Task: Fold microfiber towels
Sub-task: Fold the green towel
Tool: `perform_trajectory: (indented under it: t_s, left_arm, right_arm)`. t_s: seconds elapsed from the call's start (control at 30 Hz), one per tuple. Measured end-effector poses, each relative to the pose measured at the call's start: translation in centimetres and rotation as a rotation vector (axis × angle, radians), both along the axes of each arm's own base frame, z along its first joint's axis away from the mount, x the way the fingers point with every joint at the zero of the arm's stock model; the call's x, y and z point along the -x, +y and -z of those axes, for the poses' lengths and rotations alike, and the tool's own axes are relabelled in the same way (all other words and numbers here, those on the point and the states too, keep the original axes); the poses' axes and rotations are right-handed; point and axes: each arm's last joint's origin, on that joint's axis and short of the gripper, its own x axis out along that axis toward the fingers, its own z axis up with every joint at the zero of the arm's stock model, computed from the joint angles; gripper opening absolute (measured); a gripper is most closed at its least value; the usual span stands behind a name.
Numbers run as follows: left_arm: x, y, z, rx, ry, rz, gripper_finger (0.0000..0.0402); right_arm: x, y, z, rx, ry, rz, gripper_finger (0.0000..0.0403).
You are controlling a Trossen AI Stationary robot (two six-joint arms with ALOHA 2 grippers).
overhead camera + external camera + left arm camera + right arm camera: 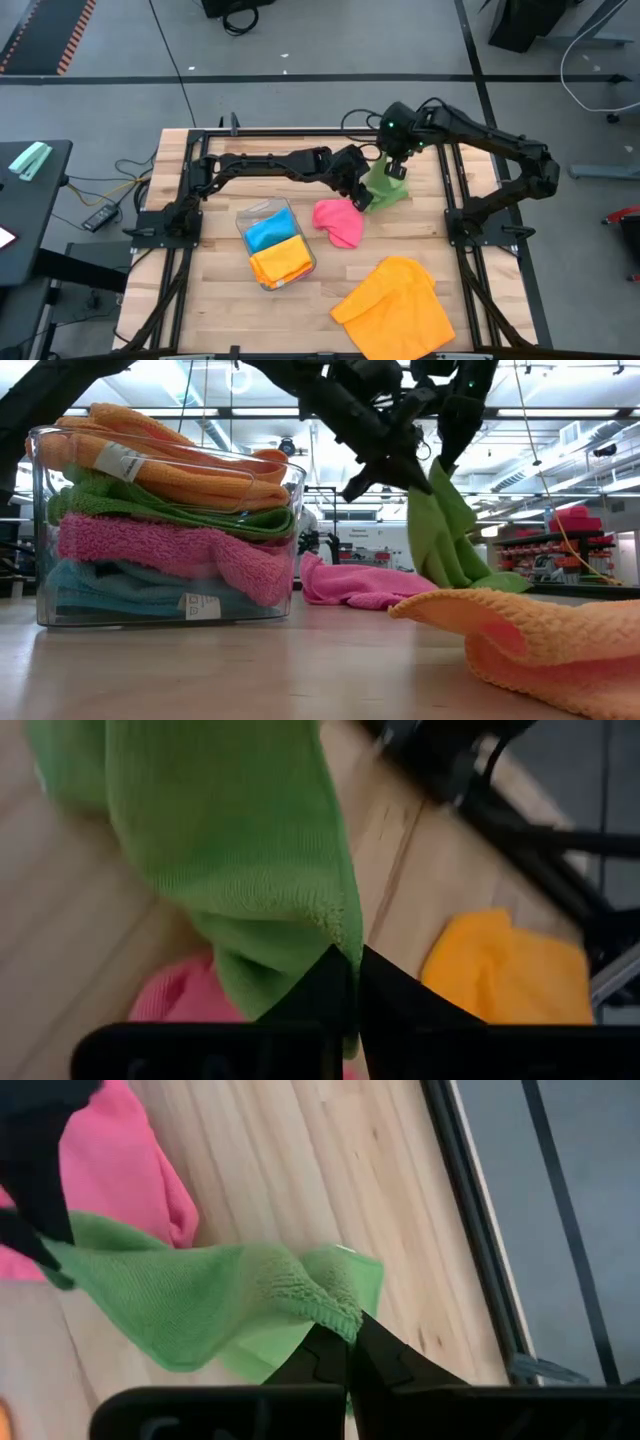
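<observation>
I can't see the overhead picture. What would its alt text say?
Two dark robot arms hold a green towel up between them, the left end effector and right end effector each pinching it. On the wooden table lie a pink towel, an orange towel and a clear tray of folded towels.

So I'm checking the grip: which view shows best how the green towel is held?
The low view: the green towel hangs between both tools, lower end on the table. The high view shows only a bunched patch. The wrist views each show one pinched edge: left tool, right tool.
</observation>
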Motion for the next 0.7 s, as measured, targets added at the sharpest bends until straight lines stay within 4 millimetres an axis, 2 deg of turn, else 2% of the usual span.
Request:
perform_trajectory:
  t_s: [0.1, 0.23, 0.43, 0.57, 0.7]
  left_arm:
    - [0.4, -0.4, 0.3, 0.008, 0.06, 0.012, 0.0047]
    - [0.7, -1.0, 0.0, 0.023, 0.075, 0.039, 0.0105]
    - [2.3, -1.7, -2.4, -0.007, 0.096, 0.07, 0.0185]
    - [4.0, -2.2, -4.8, -0.096, 0.116, 0.073, 0.0202]
    - [5.9, -2.4, -6.4, -0.179, 0.182, 0.101, 0.0192]
  right_arm:
    - [-0.3, 0.2, 0.4, 0.003, -0.01, -0.014, 0.0004]
    - [-0.9, 0.0, 0.5, 0.024, -0.065, -0.056, 0.0004]
    - [-1.7, -0.2, 1.2, 0.049, -0.135, -0.128, 0.0004]
    - [-2.2, -0.2, 1.2, 0.073, -0.175, -0.141, 0.0004]
    - [-2.9, -0.5, 0.7, 0.106, -0.252, -0.157, 0.0004]
